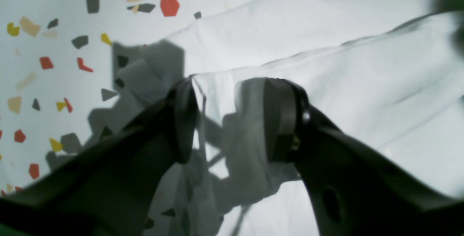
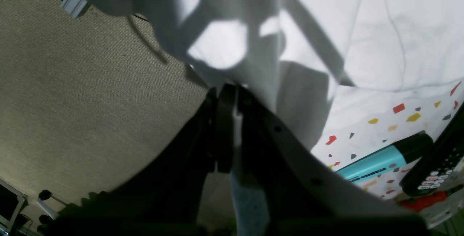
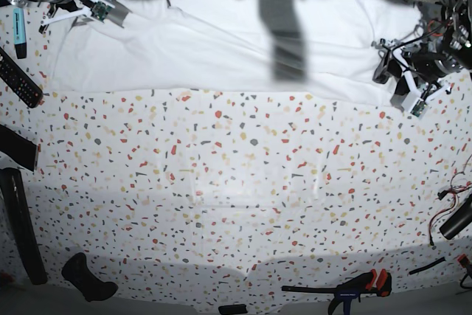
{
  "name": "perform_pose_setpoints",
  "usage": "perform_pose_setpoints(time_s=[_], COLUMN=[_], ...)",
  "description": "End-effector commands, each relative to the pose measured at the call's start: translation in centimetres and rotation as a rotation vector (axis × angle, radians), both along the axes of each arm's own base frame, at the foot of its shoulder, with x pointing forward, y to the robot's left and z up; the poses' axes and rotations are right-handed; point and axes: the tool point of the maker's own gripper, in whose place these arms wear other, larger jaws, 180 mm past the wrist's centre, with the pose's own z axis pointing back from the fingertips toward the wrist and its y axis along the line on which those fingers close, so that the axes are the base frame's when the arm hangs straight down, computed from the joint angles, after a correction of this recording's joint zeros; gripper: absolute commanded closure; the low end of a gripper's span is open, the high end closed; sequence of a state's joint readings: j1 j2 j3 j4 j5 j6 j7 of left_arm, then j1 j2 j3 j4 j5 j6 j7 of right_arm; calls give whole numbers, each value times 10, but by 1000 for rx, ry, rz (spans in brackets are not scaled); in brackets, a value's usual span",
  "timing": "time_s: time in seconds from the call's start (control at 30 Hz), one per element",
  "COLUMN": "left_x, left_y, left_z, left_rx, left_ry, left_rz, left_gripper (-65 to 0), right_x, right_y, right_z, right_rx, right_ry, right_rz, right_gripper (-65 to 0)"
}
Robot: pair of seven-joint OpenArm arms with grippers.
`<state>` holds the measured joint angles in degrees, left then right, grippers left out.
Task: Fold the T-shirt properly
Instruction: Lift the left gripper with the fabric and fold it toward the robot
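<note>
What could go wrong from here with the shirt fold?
1. The left claw stands open around a raised fold of the plain white cotton T-shirt; closing may catch several layers.
2. The right claw is shut on shirt fabric beyond the speckled white table edge; a lopsided pull could drag the shirt off.

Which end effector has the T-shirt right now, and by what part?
The right end effector is shut on the T-shirt, pinching an edge at its end. The left end effector stands open astride a fold edge, not gripping.
</note>
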<state>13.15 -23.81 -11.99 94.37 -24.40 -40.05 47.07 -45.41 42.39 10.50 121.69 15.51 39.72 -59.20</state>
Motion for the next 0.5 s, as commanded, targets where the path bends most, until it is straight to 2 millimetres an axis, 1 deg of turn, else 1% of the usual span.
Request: perform_pose_setpoints(time_s=[0.0, 0.17, 0.2, 0.23, 0.33, 0.43, 0.47], left_x=[9, 12, 13, 13, 14, 14, 14], left_y=[3, -1, -3, -4, -3, -2, -2], left_z=[11, 15, 17, 18, 18, 18, 18], left_rx=[-4, -32, -47, -57, -48, -45, -45], left_ry=[-44, -64, -66, -68, -70, -70, -70], left_rz=[-2, 1, 2, 3, 2, 2, 2], left_gripper=[-290, -289, -281, -259, -166, -112, -83], right_x=[3, 3, 3, 3, 3, 3, 3], right_y=[-2, -2, -2, -2, -2, -2, -2], right_z=[4, 4, 4, 4, 4, 4, 4], right_rx=[-10, -10, -10, -10, -10, -10, -10], right_ry=[-7, -7, -7, -7, -7, -7, -7], right_rz=[17, 17, 17, 17, 17, 17, 17], right_gripper=[0, 0, 0, 0, 0, 0, 0])
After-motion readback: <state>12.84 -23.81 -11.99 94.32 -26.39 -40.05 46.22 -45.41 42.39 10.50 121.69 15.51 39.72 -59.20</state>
